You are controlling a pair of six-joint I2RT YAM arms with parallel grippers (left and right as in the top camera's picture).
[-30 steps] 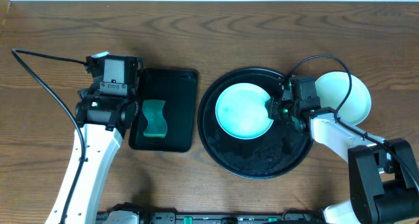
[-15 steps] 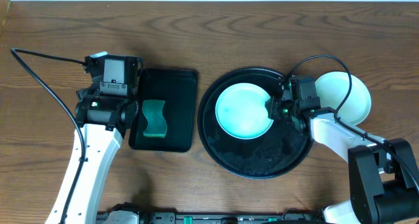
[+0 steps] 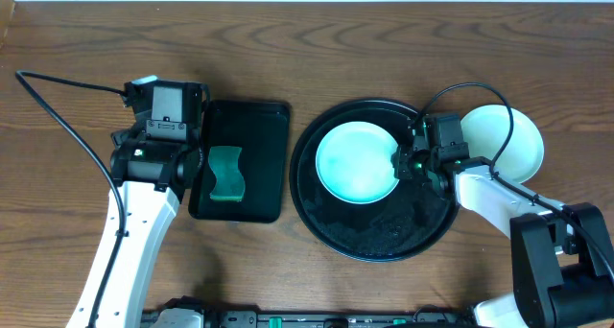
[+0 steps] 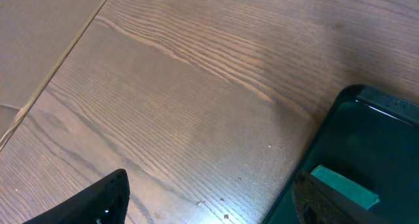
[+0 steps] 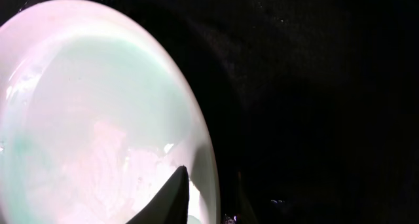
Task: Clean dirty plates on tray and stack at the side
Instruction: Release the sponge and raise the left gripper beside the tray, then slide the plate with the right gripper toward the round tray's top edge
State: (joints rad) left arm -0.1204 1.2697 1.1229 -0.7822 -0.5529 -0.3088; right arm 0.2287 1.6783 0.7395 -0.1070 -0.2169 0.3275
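A pale mint-green plate [image 3: 353, 161] lies on the left half of the large round black tray [image 3: 384, 234]. My right gripper [image 3: 401, 162] is at the plate's right rim. In the right wrist view the plate [image 5: 85, 106] fills the left, and the right gripper [image 5: 209, 198] is part open around its rim, one finger on top and one outside over the tray [image 5: 314, 86]. A whitish plate [image 3: 508, 141] sits on the table to the right of the tray, partly behind my right arm. My left gripper [image 3: 182, 170] is open and empty [image 4: 209, 198] over the wood.
A smaller rectangular black tray [image 3: 251, 127] holds a green sponge [image 3: 226, 173], which also shows in the left wrist view [image 4: 344, 185]. The left gripper's right finger hangs at that tray's left edge [image 4: 327, 132]. A black cable [image 3: 58, 98] crosses the table at far left.
My right gripper has barely moved at the plate's rim. The left arm and sponge have not moved.
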